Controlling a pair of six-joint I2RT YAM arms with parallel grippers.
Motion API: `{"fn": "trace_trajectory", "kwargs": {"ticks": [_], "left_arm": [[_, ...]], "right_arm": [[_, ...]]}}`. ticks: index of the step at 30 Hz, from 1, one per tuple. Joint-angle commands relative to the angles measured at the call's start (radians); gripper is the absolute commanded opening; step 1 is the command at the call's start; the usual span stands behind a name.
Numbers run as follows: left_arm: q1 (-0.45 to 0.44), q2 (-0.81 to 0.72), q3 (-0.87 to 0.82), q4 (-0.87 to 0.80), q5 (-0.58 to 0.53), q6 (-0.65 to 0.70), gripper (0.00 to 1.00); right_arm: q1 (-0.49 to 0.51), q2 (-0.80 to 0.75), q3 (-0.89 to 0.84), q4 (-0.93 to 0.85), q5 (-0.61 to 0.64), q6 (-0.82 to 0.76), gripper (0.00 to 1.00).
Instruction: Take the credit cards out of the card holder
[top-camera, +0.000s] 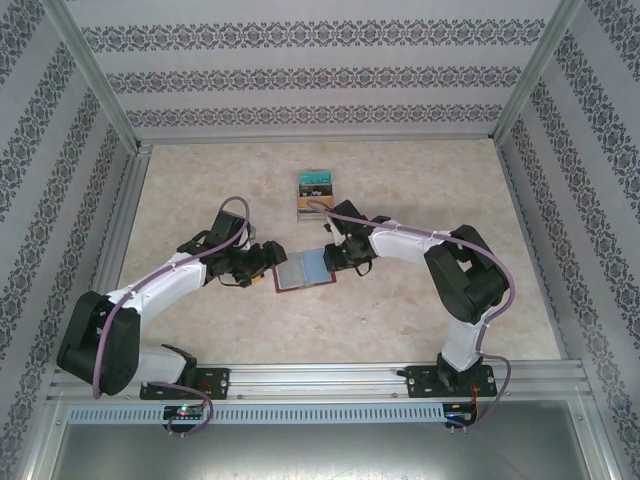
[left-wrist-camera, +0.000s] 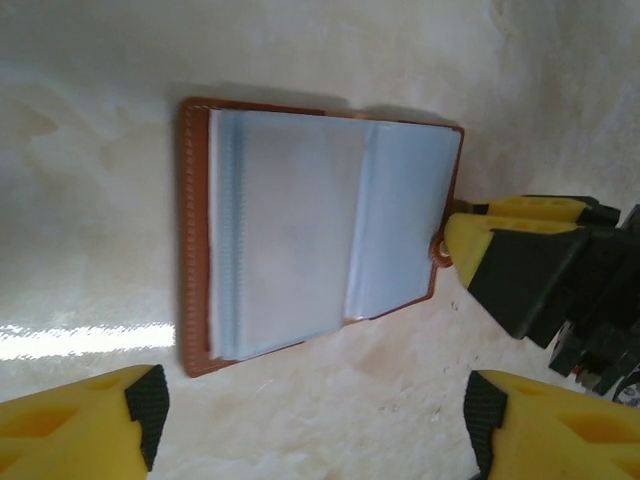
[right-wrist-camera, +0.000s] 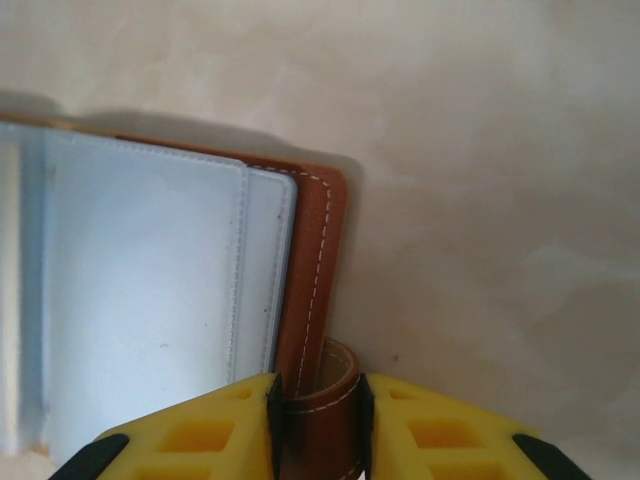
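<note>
The left pincer (left-wrist-camera: 315, 415) sits low in the left wrist view. Its two yellow fingers are wide apart and nothing is between them. It hovers just at the near edge of the card holder (left-wrist-camera: 190, 250). I think it waits there so it can reach in for a card.

The card holder lies open and flat on the worktop (top-camera: 380, 320), in the middle of the top view, between the two arms. Its brown cover faces down. Its blue-grey sleeve pages (left-wrist-camera: 290, 240) face up, and one page on the right side is partly lifted. The pages are cloudy, so I cannot tell if any credit cards are inside them.

A bit higher in the top view, well apart from the holder, sits a small stack with a teal top (top-camera: 315, 190). Nothing touches it.

On the right, the right pincer (right-wrist-camera: 320, 420) is squeezed tight on the snap tab (right-wrist-camera: 335, 365) at the holder's edge. I think it grips the tab to keep the holder open and stop it sliding when a card gets pulled. If the tab slips free, the holder could move or fold shut.
</note>
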Motion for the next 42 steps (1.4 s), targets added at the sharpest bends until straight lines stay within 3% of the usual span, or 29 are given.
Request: {"fn": "trace_trajectory", "kwargs": {"ticks": [1, 4, 7, 42], "left_arm": [[0.012, 0.021, 0.006, 0.062, 0.031, 0.011, 0.73], [0.012, 0.045, -0.003, 0.098, 0.054, 0.004, 0.66], [0.011, 0.075, 0.005, 0.111, 0.065, 0.009, 0.65], [-0.007, 0.214, 0.019, 0.161, 0.081, 0.034, 0.66]], "right_arm": [[0.033, -0.02, -0.027, -0.007, -0.002, 0.074, 0.29], [0.038, -0.009, -0.025, -0.008, 0.002, 0.092, 0.29], [0.039, -0.006, -0.022, -0.005, 0.008, 0.1, 0.28], [0.052, 0.035, -0.01, 0.005, -0.008, 0.111, 0.28]]}}
